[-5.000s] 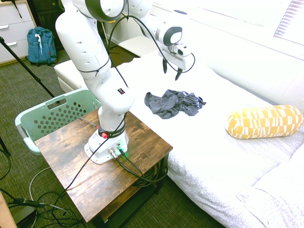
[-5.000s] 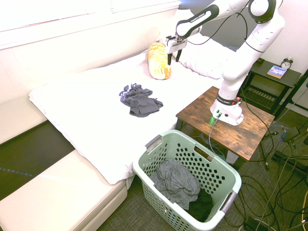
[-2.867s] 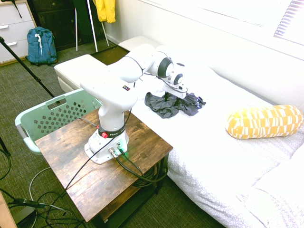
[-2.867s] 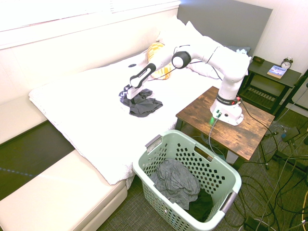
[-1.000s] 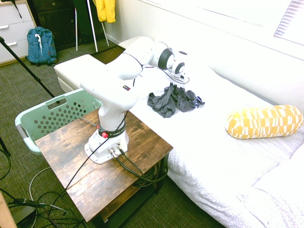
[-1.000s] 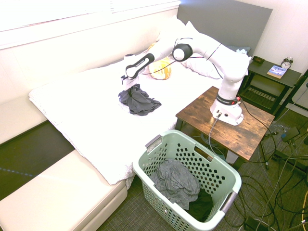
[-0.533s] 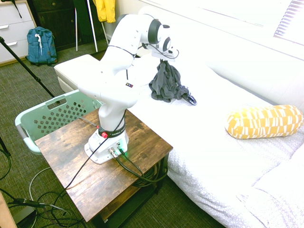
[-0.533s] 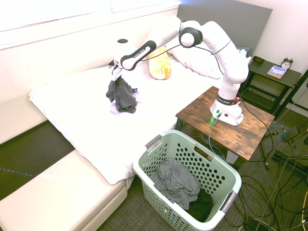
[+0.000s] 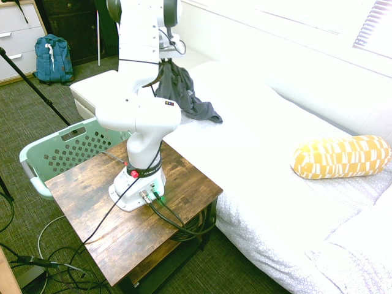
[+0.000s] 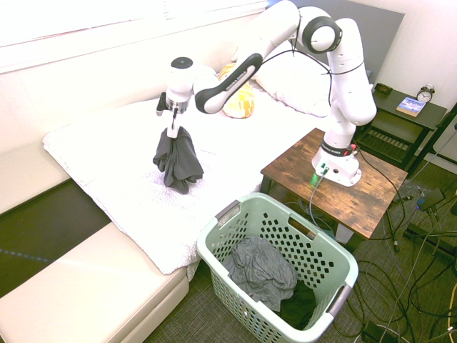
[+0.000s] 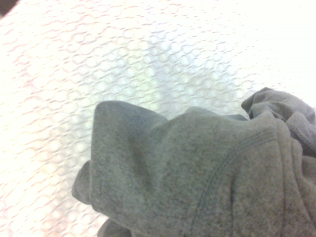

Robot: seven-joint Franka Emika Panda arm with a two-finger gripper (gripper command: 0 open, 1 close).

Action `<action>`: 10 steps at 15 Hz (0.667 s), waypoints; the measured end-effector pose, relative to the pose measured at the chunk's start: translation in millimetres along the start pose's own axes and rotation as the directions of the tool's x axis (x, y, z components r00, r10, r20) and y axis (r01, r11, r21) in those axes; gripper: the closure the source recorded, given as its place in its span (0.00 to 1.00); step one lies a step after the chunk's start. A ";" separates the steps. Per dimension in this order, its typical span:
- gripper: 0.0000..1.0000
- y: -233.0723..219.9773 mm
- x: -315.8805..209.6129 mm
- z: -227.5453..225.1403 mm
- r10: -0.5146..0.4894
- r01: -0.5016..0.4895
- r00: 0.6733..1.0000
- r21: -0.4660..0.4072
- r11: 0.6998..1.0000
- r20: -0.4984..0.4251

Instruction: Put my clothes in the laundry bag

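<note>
The tool (image 10: 173, 131) is clenched on the dark charcoal-grey soft fabric clothes (image 10: 178, 161), which hang from it in loose folds above the bed (image 10: 128, 207) with its white patterned cover. In the wrist view, the grey cloth shows a curved stitched seam, with the cover's textured weave behind it. The white arm (image 10: 350, 71) reaches over the bed from its mount on the brown wood-topped bench (image 10: 285, 168).

Beside the bed and near the bench stands the pale mint-green plastic laundry basket (image 10: 207, 246), with rows of small holes in its sides, a thick rim and grey handles. Inside it lie 2 heaps of fabric: 1 crumpled grey heap (image 10: 260, 271) and 1 darker heap (image 10: 298, 306) next to it. The clothes in the tool are outside the basket, apart from it.

Farther along the bed lies the yellow-and-white patterned bolster pillow (image 9: 342, 157), well apart from the clothes, with white pillows (image 10: 303, 86) near it. A low cream padded seat (image 10: 89, 286) stands at the bed's other end. Beyond the bench, a small black side table (image 10: 400, 118) carries 1 round dark alarm clock (image 10: 425, 93) and 1 blue-and-yellow book (image 10: 410, 106). A blue backpack (image 9: 53, 59) sits on the dark floor (image 9: 30, 116) against white drawers (image 9: 17, 37).
</note>
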State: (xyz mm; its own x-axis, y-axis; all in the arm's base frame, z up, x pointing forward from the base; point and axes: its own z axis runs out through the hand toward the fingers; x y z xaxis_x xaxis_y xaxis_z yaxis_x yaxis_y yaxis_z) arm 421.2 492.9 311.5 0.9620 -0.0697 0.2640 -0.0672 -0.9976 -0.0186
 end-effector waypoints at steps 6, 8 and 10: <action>1.00 -2.9 -303.0 -123.4 -0.145 0.146 0.989 -0.054 0.988 0.006; 1.00 36.9 -414.7 -159.8 -0.159 0.161 0.987 -0.082 0.984 0.021; 1.00 73.6 -497.7 -196.0 -0.181 0.181 0.983 -0.081 0.980 0.010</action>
State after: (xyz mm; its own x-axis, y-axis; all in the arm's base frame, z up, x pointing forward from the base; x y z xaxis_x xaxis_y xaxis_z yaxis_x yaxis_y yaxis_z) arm -114.4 454.1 367.8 0.9609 0.1122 0.2530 0.0873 -0.9904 0.1075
